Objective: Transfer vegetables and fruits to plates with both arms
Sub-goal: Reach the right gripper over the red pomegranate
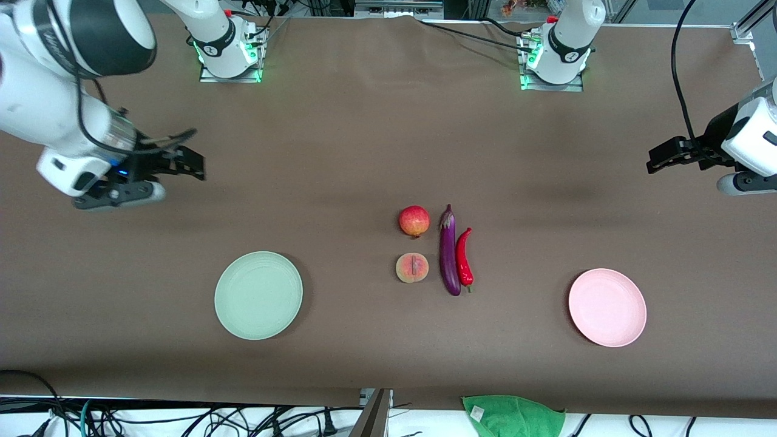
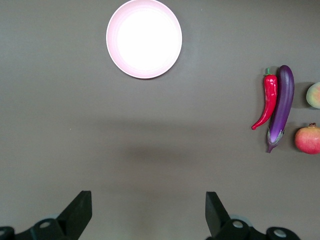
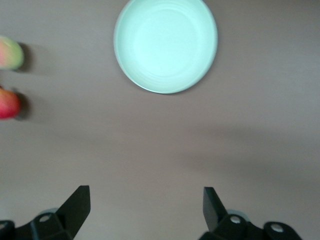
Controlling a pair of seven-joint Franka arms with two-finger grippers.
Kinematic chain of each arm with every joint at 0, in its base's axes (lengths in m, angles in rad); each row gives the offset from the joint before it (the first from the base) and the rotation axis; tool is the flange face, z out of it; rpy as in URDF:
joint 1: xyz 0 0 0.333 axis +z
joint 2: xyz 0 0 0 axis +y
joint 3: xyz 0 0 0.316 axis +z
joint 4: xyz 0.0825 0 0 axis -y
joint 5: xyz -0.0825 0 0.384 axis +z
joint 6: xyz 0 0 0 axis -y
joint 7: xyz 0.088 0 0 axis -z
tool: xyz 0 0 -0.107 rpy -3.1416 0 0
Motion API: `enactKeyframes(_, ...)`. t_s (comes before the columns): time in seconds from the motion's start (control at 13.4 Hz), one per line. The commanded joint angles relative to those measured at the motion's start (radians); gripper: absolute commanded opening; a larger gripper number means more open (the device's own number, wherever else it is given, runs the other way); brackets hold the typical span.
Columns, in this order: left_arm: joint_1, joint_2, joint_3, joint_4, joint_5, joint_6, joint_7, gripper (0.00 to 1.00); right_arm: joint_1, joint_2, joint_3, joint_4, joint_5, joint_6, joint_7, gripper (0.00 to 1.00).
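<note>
On table: fruits 2 (image 1: 414,221) | vegetables 2 (image 1: 449,252) | plates 2 (image 1: 258,295)

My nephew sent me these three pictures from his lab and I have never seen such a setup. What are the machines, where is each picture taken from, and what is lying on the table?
These are two white robot arms at a brown table. The big picture looks down from a high camera facing them. The other two come from cameras on each arm's wrist; the black prongs at their lower edge are that arm's own fingers.

The left gripper hangs over bare table at its end, open and empty. The right gripper hangs over its end, likewise open and empty.

In the middle lie a pomegranate, a peach nearer the front camera, a purple eggplant beside them, and a red chili pepper against the eggplant. A pink plate sits toward the left arm's end, a mint green plate toward the right arm's. Both are bare.
</note>
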Motion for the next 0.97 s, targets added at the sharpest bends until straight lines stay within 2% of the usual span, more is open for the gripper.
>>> enactKeyframes(0.0, 0.004, -0.004, 0.003, -0.001, -0.026, -0.006, 0.026, 1.00, 0.099, 0.073, 0.000, 0.015, 0.029, 0.113, 0.134, 0.99)
enactKeyframes(0.15, 0.004, -0.004, 0.003, -0.001, -0.026, -0.006, 0.026, 1.00, 0.210, 0.164, 0.001, 0.023, 0.020, 0.234, 0.301, 0.99)
enactKeyframes(0.3, 0.003, -0.004, 0.003, -0.001, -0.026, -0.006, 0.026, 1.00, 0.338, 0.301, -0.003, 0.102, 0.007, 0.366, 0.428, 0.99)
enactKeyframes(0.37, 0.000, -0.004, 0.003, -0.001, -0.026, -0.006, 0.026, 1.00, 0.398, 0.376, -0.005, 0.149, -0.018, 0.408, 0.506, 0.99)
enactKeyframes(0.52, 0.000, -0.002, 0.003, -0.001, -0.026, -0.006, 0.026, 1.00, 0.509, 0.506, -0.013, 0.252, -0.132, 0.480, 0.722, 1.00)
enactKeyframes(0.67, 0.000, -0.002, 0.003, -0.001, -0.026, -0.005, 0.026, 1.00, 0.549, 0.568, -0.013, 0.288, -0.215, 0.492, 0.814, 1.00)
enactKeyframes(0.89, 0.006, 0.025, 0.006, -0.001, -0.023, -0.006, 0.014, 1.00, 0.566, 0.619, -0.013, 0.291, -0.221, 0.549, 0.818, 1.00)
